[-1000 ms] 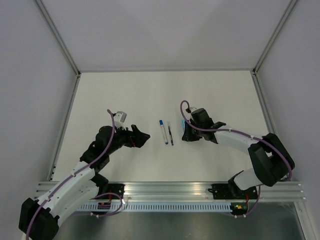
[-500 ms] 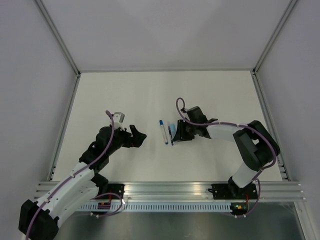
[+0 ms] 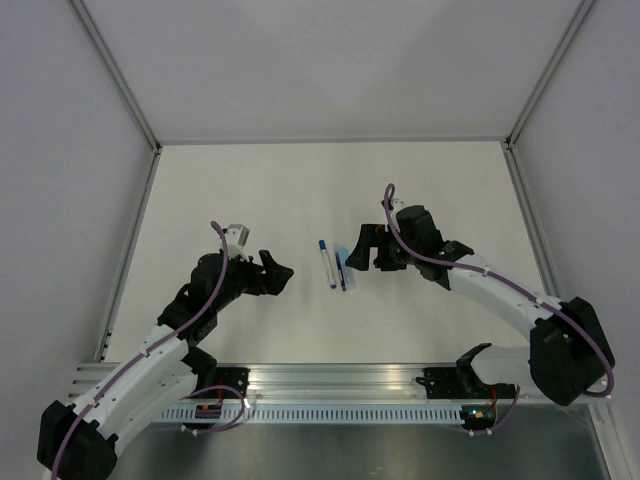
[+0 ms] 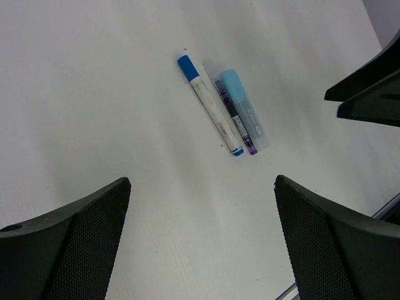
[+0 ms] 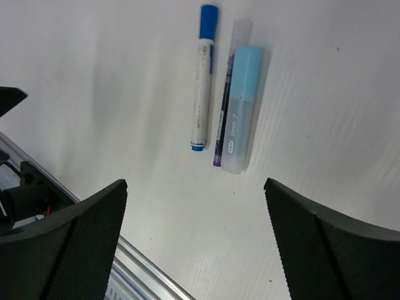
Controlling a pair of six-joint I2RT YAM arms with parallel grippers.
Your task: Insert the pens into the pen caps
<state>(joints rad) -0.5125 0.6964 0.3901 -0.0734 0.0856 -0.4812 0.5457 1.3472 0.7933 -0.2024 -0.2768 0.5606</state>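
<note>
Pens (image 5: 200, 94) lie side by side; barrel print (image 5: 232, 128) too small to read.

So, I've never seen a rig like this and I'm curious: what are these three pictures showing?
Two robot arms stand at the near edge of a table. One picture looks down on both; the other two come from a camera on each wrist, so the dark shapes in their lower corners are that arm's own fingers. The left end effector and right end effector are both open, holding nothing. Between them three pens lie side by side: a white pen with a blue cap, a thin dark pen and a pale blue pen.
</note>
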